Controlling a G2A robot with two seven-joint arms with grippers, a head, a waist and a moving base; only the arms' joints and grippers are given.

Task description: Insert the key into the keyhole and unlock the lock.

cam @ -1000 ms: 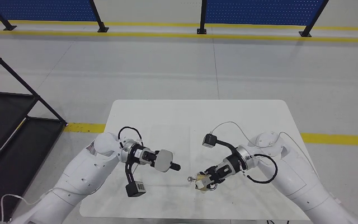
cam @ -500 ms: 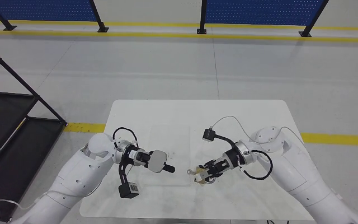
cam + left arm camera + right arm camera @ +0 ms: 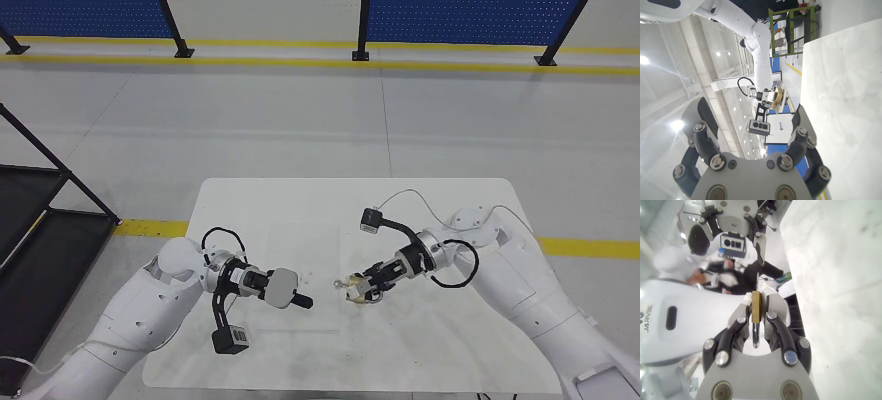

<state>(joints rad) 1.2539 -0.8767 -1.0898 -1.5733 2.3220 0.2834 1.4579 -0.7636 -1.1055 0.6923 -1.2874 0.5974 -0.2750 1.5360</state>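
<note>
My right gripper [image 3: 362, 290] is shut on a brass padlock [image 3: 755, 308], held above the white table [image 3: 430, 210] near its middle. The lock's steel shackle [image 3: 755, 336] points back toward the wrist. A thin key [image 3: 757, 281] sticks out of the lock's far end, toward my left gripper [image 3: 300, 300]. The left gripper [image 3: 750, 111] is open with nothing between its fingers, and sits a short way to the left of the lock, facing it. From the left wrist the padlock [image 3: 778, 96] shows farther off in the other gripper.
A black rack [image 3: 40, 230] stands on the floor left of the table. Blue barrier panels [image 3: 460, 20] line the far side of the room. The bare tabletop [image 3: 829, 275] stretches away from both arms.
The right gripper has carried the padlock away from the table's front edge toward its middle. The left gripper shifted slightly to the left a second ago and has since kept still.
</note>
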